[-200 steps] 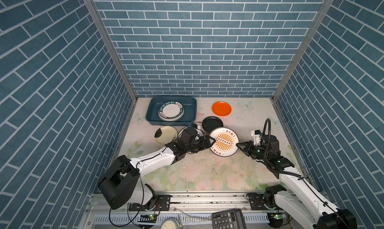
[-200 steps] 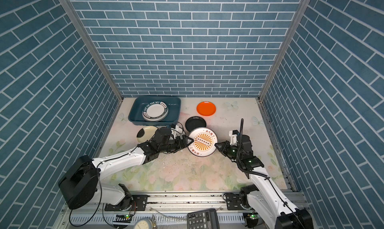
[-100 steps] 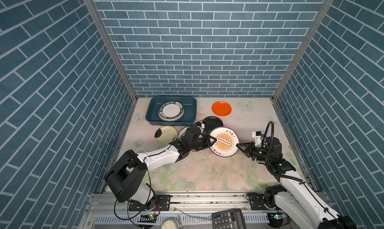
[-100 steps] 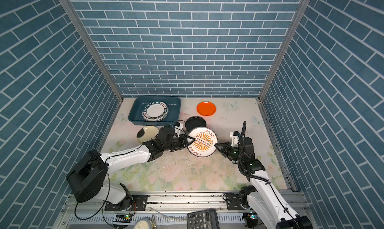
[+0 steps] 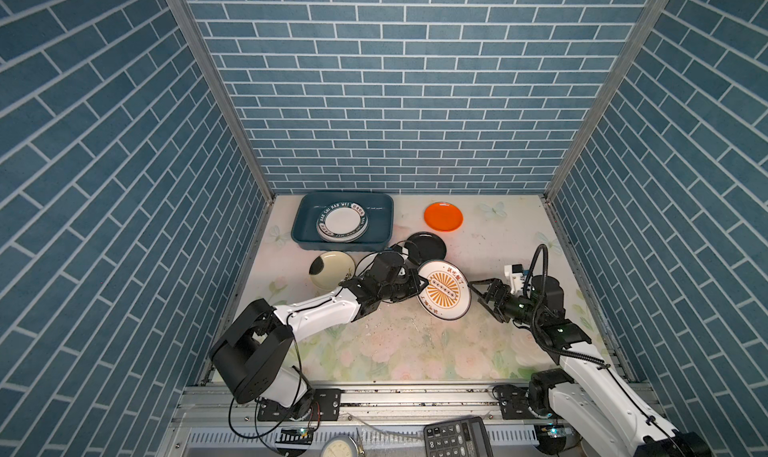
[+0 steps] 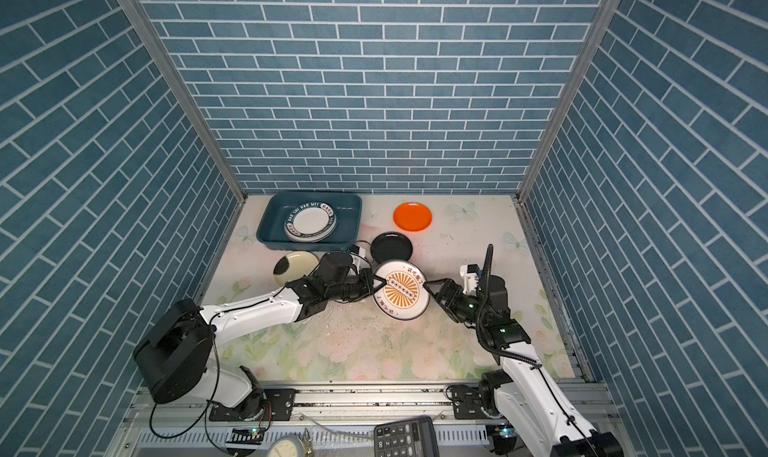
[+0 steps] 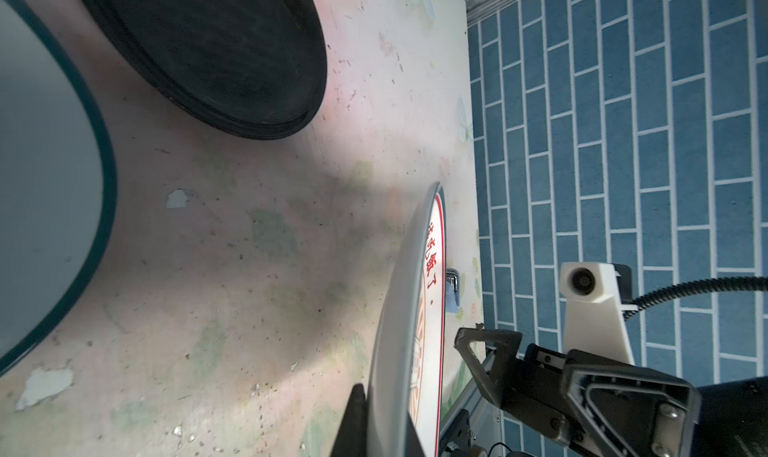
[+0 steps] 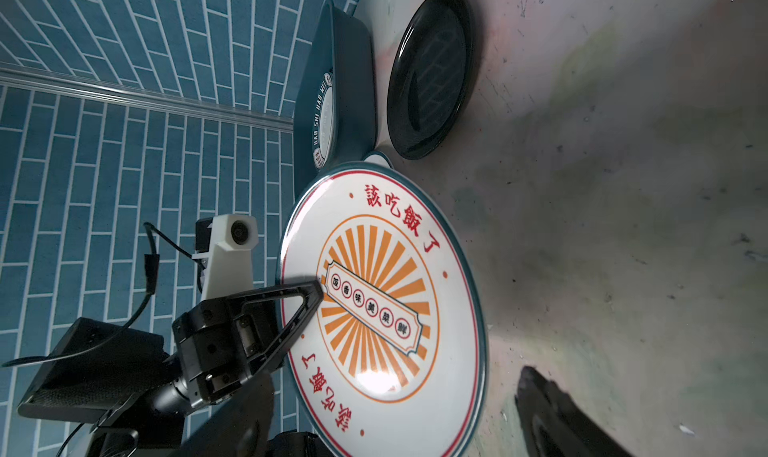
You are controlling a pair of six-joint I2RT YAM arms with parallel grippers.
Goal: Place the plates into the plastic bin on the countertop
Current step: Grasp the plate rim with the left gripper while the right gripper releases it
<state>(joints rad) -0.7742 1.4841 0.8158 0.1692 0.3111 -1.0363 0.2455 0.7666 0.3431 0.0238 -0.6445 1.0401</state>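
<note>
The left jaws are clamped on the left rim of the sunburst plate (image 5: 444, 295). In the right wrist view one finger (image 8: 311, 291) lies across the printed face, and in the left wrist view the other finger (image 7: 353, 417) sits against the grey underside. We cannot make out that pinch in either top view, where the left arm (image 5: 324, 311) simply ends at the plate's edge. The right jaws stand open just beside the opposite rim, and the left wrist view shows their two fingers (image 7: 490, 334) well parted. The plate is tilted, and we cannot tell whether its low edge touches the worktop (image 5: 395, 342).

Further out, the black plate (image 5: 426, 247) lies flat just behind the held one. The cream plate (image 5: 331, 270) lies to the left beside the arm, and the orange plate (image 5: 443, 216) lies farther back. Only the left wrist view plainly shows a white teal-rimmed plate (image 7: 50, 185) near the black one. The plastic bin (image 5: 303, 230) sits at the back left of the worktop, and a stack of plates (image 5: 341, 223) with lettered rims lies in it.
</note>
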